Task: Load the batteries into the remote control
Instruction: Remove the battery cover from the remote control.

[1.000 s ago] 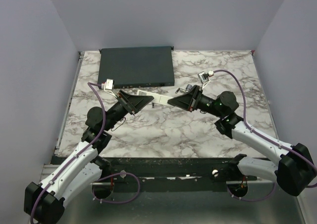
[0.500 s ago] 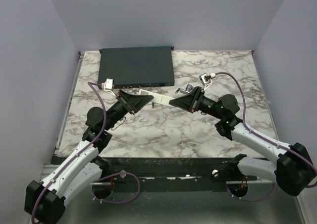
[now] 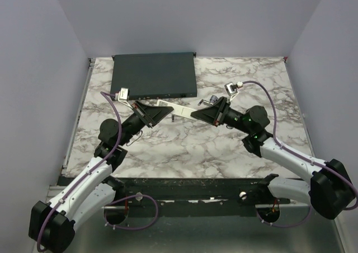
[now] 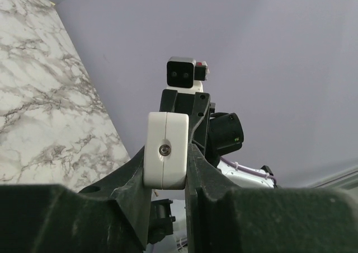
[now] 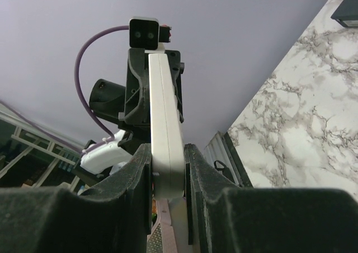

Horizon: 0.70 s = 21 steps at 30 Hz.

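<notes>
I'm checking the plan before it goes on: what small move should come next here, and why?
Probably brace with the left gripper and open the right gripper briefly, to take a new grip on the remote control. Both are shut on its opposite ends, so neither is free for loading; regripping it likely comes first.

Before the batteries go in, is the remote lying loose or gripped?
Gripped. The remote spans between the arms, left jaws shut on one end, right jaws on the other; both wrist views show it pinched.
</notes>
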Motion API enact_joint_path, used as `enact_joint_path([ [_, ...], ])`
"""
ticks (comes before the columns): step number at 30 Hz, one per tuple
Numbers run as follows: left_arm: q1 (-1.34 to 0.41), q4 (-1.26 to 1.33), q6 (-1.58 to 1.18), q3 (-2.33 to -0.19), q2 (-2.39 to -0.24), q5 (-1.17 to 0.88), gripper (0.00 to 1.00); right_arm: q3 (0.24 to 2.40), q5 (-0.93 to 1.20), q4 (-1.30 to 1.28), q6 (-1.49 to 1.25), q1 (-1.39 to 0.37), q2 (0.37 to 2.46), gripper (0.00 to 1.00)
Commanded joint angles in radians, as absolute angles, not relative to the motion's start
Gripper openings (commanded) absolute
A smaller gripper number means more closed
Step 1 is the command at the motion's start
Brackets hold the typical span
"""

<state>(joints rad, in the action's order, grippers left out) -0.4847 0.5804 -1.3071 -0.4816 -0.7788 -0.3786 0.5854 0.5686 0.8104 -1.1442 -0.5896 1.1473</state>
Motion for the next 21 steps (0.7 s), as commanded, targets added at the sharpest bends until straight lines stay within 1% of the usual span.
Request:
enact_joint_path([
  [1, -0.491, 0.675, -1.315, -0.505, -0.774, -0.433, 0.19, 0.604, 0.574, 0.745, -1.099, -0.582, 1.172, 0.01],
  [6, -0.491, 0.675, -1.315, -0.507, -0.778, -0.428, 0.00, 0.608, 0.571, 0.704, -1.070, -0.583, 1.167, 0.01],
  [8, -0.491, 0.671, -1.311, -0.507, -0.776, -0.425, 0.00, 0.611, 0.564, 0.680, -1.054, -0.583, 1.161, 0.02],
  [10, -0.491, 0.665, -1.307, -0.508, -0.770, -0.419, 0.00, 0.619, 0.548, 0.636, -1.030, -0.583, 1.152, 0.11],
  [12, -0.492, 0.662, -1.302, -0.510, -0.764, -0.418, 0.00, 0.626, 0.529, 0.591, -1.009, -0.583, 1.146, 0.24],
  [14, -0.491, 0.658, -1.301, -0.515, -0.762, -0.418, 0.00, 0.632, 0.511, 0.553, -0.994, -0.583, 1.140, 0.33],
  [16, -0.491, 0.658, -1.302, -0.519, -0.764, -0.420, 0.00, 0.635, 0.493, 0.532, -0.987, -0.583, 1.141, 0.39],
  [18, -0.491, 0.657, -1.304, -0.526, -0.770, -0.423, 0.00, 0.635, 0.481, 0.518, -0.988, -0.582, 1.142, 0.42],
  [21, -0.491, 0.664, -1.306, -0.531, -0.774, -0.425, 0.00, 0.632, 0.471, 0.509, -0.991, -0.583, 1.141, 0.44],
])
